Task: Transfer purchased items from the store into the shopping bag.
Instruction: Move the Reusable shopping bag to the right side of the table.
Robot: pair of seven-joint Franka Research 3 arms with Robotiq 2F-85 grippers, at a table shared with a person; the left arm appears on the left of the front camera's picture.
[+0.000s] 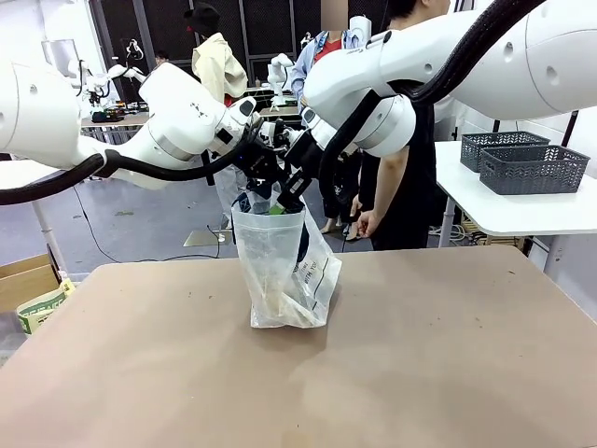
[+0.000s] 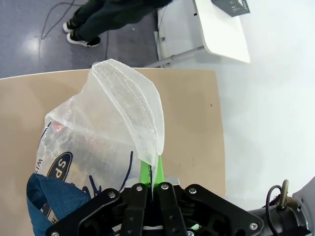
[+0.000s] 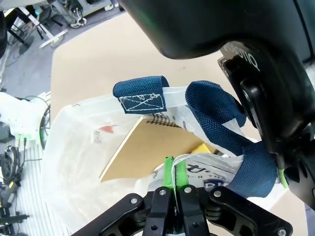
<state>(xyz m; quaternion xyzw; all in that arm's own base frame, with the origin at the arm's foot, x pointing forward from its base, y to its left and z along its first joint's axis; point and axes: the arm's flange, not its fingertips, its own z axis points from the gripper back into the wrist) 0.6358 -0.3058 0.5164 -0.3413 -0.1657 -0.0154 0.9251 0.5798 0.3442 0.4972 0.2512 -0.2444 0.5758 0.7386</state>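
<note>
The shopping bag [image 1: 280, 271], translucent whitish plastic with navy print and navy strap handles, stands upright in the middle of the tan table [image 1: 448, 355]. My left gripper [image 1: 259, 177] is shut on the bag's upper rim; in the left wrist view its green pads [image 2: 146, 172] pinch the thin plastic of the bag [image 2: 113, 132]. My right gripper [image 1: 291, 191] is shut on the opposite rim, and my right gripper [image 3: 174, 172] clamps the printed plastic next to a navy handle [image 3: 216, 123]. Inside the bag [image 3: 74, 162] lies a purchased item, a tan spiral-bound pad [image 3: 147, 147], with a yellow bit [image 3: 202, 147] beside it.
A person [image 1: 401, 187] stands beyond the table's far edge. Two dark grey lattice baskets [image 1: 532, 168] sit on a white side table at the right. A cardboard box [image 1: 28, 280] stands on the floor at the left. The tabletop around the bag is bare.
</note>
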